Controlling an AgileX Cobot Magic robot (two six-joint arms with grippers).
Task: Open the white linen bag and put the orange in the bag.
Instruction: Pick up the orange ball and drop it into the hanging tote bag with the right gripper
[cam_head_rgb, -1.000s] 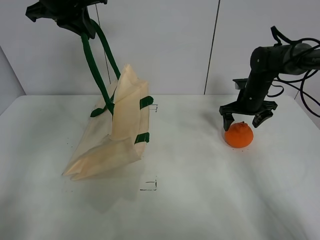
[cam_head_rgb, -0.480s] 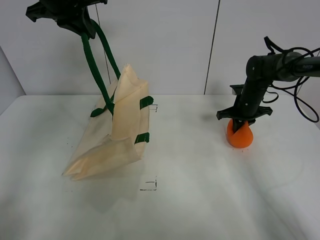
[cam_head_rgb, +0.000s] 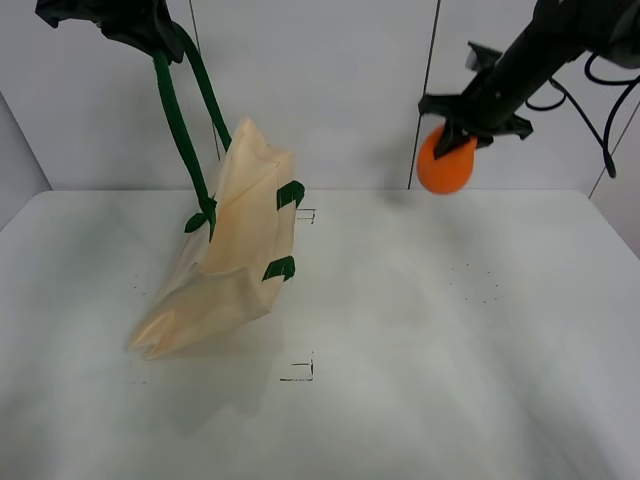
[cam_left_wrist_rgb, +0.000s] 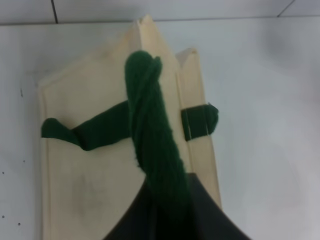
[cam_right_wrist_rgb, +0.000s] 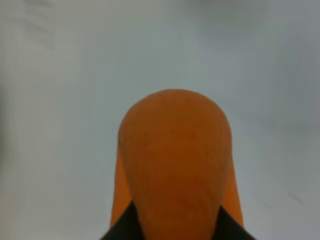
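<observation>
The white linen bag (cam_head_rgb: 235, 240) hangs tilted from its dark green handles (cam_head_rgb: 180, 110), its lower corner resting on the white table (cam_head_rgb: 420, 340) at the left. My left gripper (cam_head_rgb: 150, 35) is shut on the handles high at the top left; the left wrist view shows the twisted green handles (cam_left_wrist_rgb: 152, 145) running down to the bag (cam_left_wrist_rgb: 90, 165). My right gripper (cam_head_rgb: 462, 125) is shut on the orange (cam_head_rgb: 445, 165) and holds it high above the table at the upper right. The orange (cam_right_wrist_rgb: 175, 165) fills the lower middle of the right wrist view.
Small black corner marks (cam_head_rgb: 298, 372) lie on the table in front of the bag, and another mark (cam_head_rgb: 308, 215) behind it. A white wall with a vertical seam (cam_head_rgb: 425, 90) stands behind the table.
My right gripper closed on the orange and lifted it off the table, up and slightly left. My left gripper rose a little, pulling the bag more upright.
</observation>
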